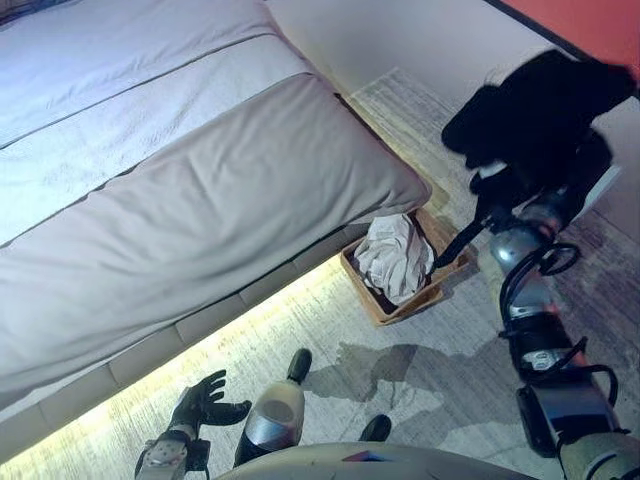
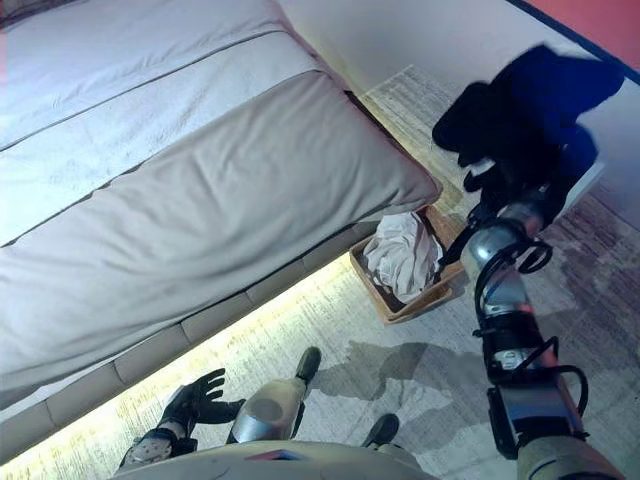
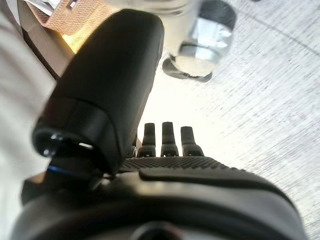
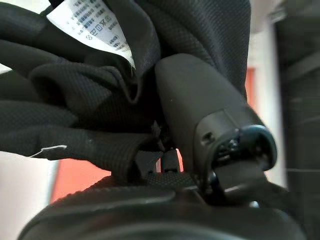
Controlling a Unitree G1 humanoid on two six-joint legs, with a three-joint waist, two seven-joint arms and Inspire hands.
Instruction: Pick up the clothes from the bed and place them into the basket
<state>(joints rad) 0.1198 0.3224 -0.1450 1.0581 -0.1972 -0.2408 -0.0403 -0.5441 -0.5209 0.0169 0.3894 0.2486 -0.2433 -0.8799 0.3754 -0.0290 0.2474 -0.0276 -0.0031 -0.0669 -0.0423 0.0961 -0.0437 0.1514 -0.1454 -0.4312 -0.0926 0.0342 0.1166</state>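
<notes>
My right hand (image 1: 500, 190) is raised to the right of the bed and is shut on a black garment (image 1: 535, 110), which hangs bunched around it above and right of the basket. In the right wrist view the black cloth (image 4: 100, 90) with a white label lies behind and to the left of my thumb (image 4: 200, 115). The wooden basket (image 1: 385, 310) stands on the floor by the bed's corner and holds a white garment (image 1: 395, 255). My left hand (image 1: 205, 400) hangs low by the bed's side, open and empty; its straight fingers (image 3: 170, 137) show in the left wrist view.
The bed (image 1: 180, 180) with grey covers takes up the left and middle. A lit strip runs under its edge. A pale rug (image 1: 420, 370) covers the floor. A white wall with a red panel (image 1: 590, 25) stands at the far right.
</notes>
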